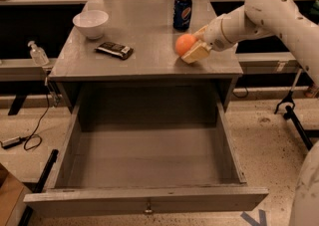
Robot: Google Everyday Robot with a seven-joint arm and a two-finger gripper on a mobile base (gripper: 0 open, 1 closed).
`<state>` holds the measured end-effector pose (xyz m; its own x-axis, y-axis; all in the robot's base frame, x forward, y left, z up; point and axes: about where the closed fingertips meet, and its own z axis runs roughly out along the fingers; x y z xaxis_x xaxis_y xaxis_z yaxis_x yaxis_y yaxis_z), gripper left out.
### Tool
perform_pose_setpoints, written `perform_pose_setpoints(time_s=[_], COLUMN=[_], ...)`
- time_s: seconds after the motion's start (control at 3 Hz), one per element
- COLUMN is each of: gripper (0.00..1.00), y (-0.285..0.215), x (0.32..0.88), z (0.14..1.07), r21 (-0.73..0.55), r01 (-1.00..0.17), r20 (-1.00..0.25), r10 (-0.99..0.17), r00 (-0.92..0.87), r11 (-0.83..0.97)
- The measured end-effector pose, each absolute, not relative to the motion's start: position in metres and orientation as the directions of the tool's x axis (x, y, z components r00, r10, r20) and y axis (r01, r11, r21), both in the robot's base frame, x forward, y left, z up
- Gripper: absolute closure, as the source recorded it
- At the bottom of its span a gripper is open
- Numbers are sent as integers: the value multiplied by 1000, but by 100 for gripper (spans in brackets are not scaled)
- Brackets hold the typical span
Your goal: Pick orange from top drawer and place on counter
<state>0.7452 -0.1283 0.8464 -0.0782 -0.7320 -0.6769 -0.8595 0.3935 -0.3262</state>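
Far left, off the table (144, 28), on a lower ledge: a small clear bottle (38, 53). On the table's left rear, a white bowl (90, 23), upright. Just right of it and nearer the front, a dark snack wrapper (114, 50), lying flat. Below, across the whole width, the top drawer (149, 160), wide open, nothing visible inside, with a small metal pull (147, 209) in the middle of the front panel.

Further right, at the table's rear, a blue soda can (182, 12), upright. Just in front of the can, the orange (184, 44): out of the drawer, over the right front part of the table, low to the surface. Touching it or just above it, cannot tell. Being let go by the claw from the right, tan fingers (195, 55) opening around the fruit, one at the front and one behind. White arm (269, 8) reaching in from the right.

Handling, as a judgement: light, firm, round and smooth-skinned, so prone to roll once let go and to slip out of an off-centre pinch. Best held across the widest part, with a modest squeeze; slightly yielding skin, likely bruised by too much force. For release: set fully down on the flat top first, well in from the right edge and apart from the can, then open slowly and draw back without a nudge. Probably near the end of the task: only the rest of the opening and drawing back left.
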Motion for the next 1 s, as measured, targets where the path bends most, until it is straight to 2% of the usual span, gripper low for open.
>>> perform_pose_setpoints(time_s=[0.33,1.0], gripper=[4,0], y=[-114,-113], x=[734,734], z=[836,835], r21=[-313,-312], r01=[-882,-882], r20=[-686,-686], r10=[-726,-726], r00=[-46,-47], r11=[352,352])
